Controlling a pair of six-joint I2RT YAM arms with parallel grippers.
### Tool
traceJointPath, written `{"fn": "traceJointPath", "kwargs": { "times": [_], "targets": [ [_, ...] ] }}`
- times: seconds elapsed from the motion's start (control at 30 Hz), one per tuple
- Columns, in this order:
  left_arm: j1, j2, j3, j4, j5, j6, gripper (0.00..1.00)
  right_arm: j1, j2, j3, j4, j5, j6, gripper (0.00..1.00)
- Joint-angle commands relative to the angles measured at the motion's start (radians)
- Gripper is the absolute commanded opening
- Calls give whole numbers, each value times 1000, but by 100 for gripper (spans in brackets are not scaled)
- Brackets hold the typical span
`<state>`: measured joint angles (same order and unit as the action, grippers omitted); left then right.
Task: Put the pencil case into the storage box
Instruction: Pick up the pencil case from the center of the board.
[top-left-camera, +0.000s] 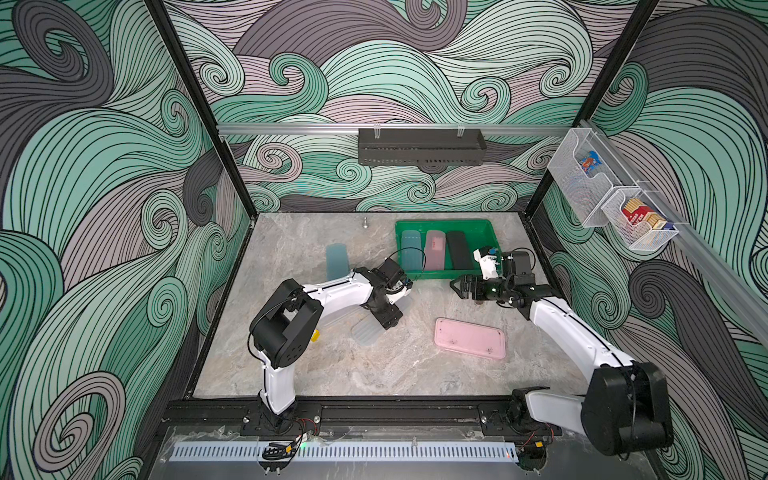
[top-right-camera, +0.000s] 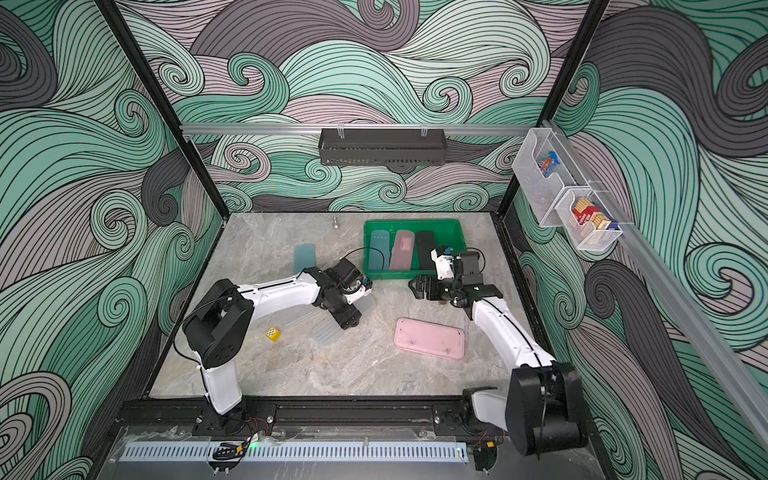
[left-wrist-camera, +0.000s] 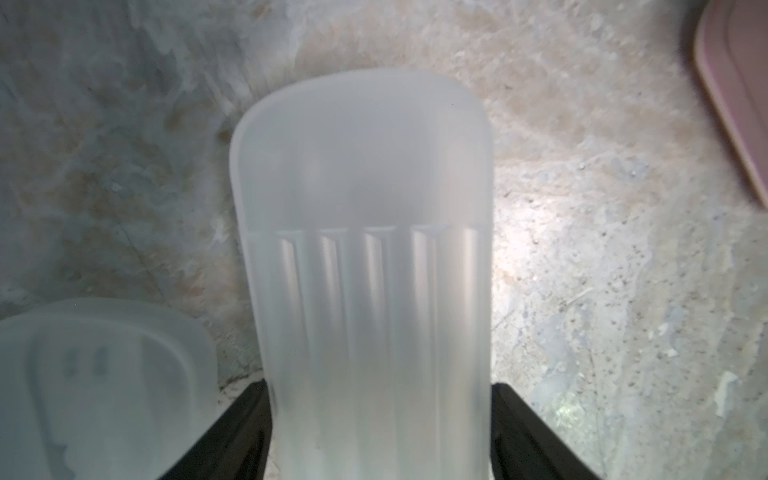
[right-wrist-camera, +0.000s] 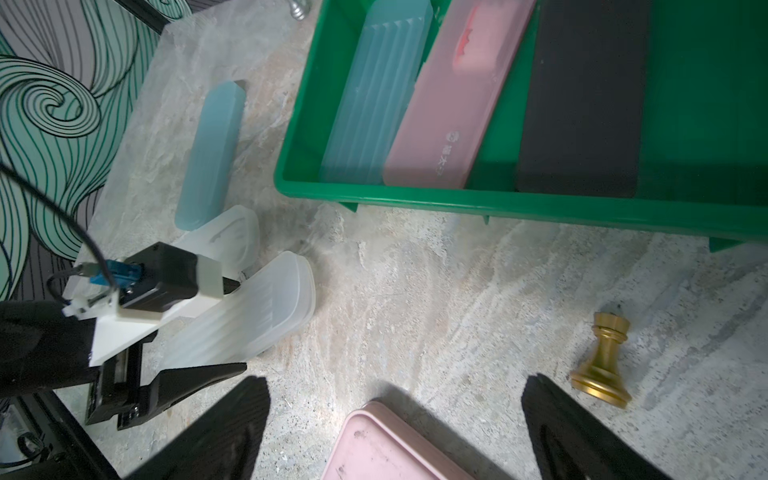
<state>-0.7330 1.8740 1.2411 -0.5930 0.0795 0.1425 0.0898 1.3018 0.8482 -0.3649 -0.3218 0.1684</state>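
A frosted clear pencil case (left-wrist-camera: 361, 249) with ribs along its lid lies in mid-table (top-left-camera: 365, 332) (top-right-camera: 328, 332) (right-wrist-camera: 257, 311). My left gripper (top-left-camera: 388, 320) (top-right-camera: 347, 320) (left-wrist-camera: 378, 386) is shut on it, one black finger against each long side. Whether it is off the marble I cannot tell. The green storage box (top-left-camera: 444, 223) (top-right-camera: 411, 223) (right-wrist-camera: 498, 203) sits at the back right and holds a blue, a pink and a black case side by side. My right gripper (top-left-camera: 455, 286) (top-right-camera: 413, 286) (right-wrist-camera: 397, 380) hangs open and empty in front of the box.
A second frosted case (left-wrist-camera: 83, 374) (right-wrist-camera: 232, 237) lies beside the held one. A blue case (top-left-camera: 336, 262) lies further back. A flat pink case (top-left-camera: 469, 338) lies near the front right. Small items: gold chess piece (right-wrist-camera: 602, 365), silver piece (top-left-camera: 365, 222), yellow die (top-right-camera: 272, 333).
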Motion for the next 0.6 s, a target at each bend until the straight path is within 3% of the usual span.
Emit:
{"fn": "traceJointPath", "kwargs": {
  "times": [0.0,0.3,0.57],
  "targets": [
    [-9,21,-8,-60,18,-71,59,-37,81,126,-62,77,-37,99],
    [-9,4,-57,-74,-62,-84,62,-140,401,506,-221,197,-114,99],
    [-9,41,-63,-103,-99,-83,66,-208,625,642,-237,272,-127,99]
  ]
}}
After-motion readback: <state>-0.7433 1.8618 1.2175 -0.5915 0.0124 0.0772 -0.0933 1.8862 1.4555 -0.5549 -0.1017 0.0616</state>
